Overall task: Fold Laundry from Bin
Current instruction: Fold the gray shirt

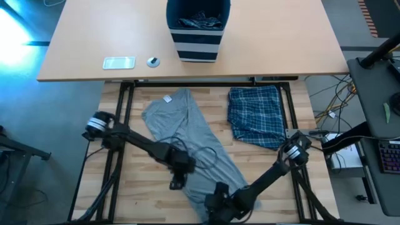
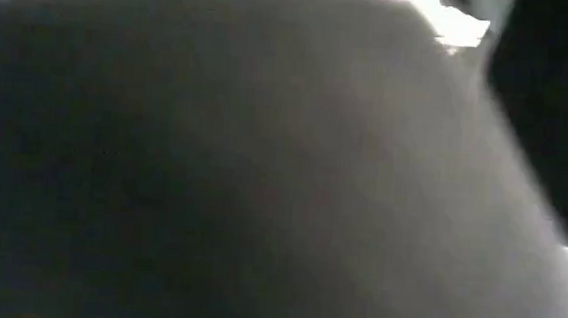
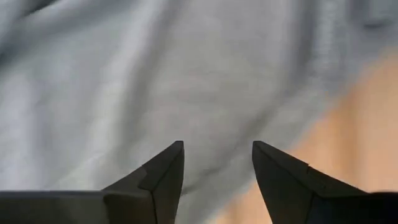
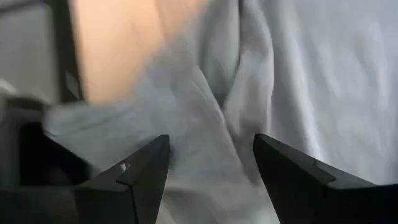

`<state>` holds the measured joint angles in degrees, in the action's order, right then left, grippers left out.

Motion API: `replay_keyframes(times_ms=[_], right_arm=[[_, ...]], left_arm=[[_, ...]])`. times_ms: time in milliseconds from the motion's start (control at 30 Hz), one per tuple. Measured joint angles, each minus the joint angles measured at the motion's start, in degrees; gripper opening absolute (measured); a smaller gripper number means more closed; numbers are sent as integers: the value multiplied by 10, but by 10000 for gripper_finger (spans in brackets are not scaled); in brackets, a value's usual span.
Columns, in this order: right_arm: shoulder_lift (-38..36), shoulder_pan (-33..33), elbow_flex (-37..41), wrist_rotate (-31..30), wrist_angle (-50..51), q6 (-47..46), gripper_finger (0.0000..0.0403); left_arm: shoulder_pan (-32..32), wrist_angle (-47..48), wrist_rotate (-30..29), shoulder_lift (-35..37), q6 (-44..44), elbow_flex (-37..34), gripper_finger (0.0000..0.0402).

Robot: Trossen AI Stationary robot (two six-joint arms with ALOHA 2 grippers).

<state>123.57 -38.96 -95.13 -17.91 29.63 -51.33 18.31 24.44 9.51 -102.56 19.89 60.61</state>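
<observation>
A grey T-shirt (image 1: 187, 134) lies spread slantwise on the wooden table, from far left to the near edge. Folded blue-and-white plaid laundry (image 1: 256, 115) lies at the far right of the table. The striped navy bin (image 1: 198, 31) stands on the tan table beyond, with dark cloth inside it. My left gripper (image 1: 177, 181) (image 3: 217, 149) is open over the T-shirt's near left edge. My right gripper (image 1: 215, 201) (image 4: 211, 140) is open over the T-shirt's near end, by the table's near edge. Something close and dark blocks the low view.
A flat white object (image 1: 119, 62) and a small round one (image 1: 153, 61) lie on the tan table left of the bin. Bare wood shows at the near left (image 1: 134, 187). Cables and a keyboard (image 1: 390, 156) lie off the table's right.
</observation>
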Motion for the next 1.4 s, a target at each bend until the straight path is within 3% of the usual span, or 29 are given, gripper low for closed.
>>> replay_keyframes(times_ms=[133, 300, 400, 567, 667, 833, 1200, 1267, 1400], right_arm=[[-13, -4, -1, 73, 109, -47, 231], [-57, -26, -12, 129, 209, -70, 231], [-81, -33, -20, 83, 192, -39, 231], [-79, -14, -12, -72, 99, 2, 231], [-51, 5, -9, -102, 24, 44, 231], [1, 25, -13, -87, -17, 81, 231], [-35, -32, -54, 62, 174, 81, 231], [-45, -39, -64, 55, 178, 84, 231], [-47, -36, -67, -17, 123, 90, 231]], left_arm=[[-19, -145, -58, 34, 58, -115, 163], [-75, -210, -100, 32, 51, -163, 154], [-107, -202, -95, 40, 31, -157, 151], [-114, -116, -60, 95, 14, -125, 150], [-98, -66, -61, 136, 13, -119, 151], [-81, -57, -94, 158, 34, -148, 151], [-84, -121, -110, 122, 45, -228, 151], [-84, -118, -102, 132, 45, -223, 151], [-78, -77, -85, 164, 46, -193, 151]])
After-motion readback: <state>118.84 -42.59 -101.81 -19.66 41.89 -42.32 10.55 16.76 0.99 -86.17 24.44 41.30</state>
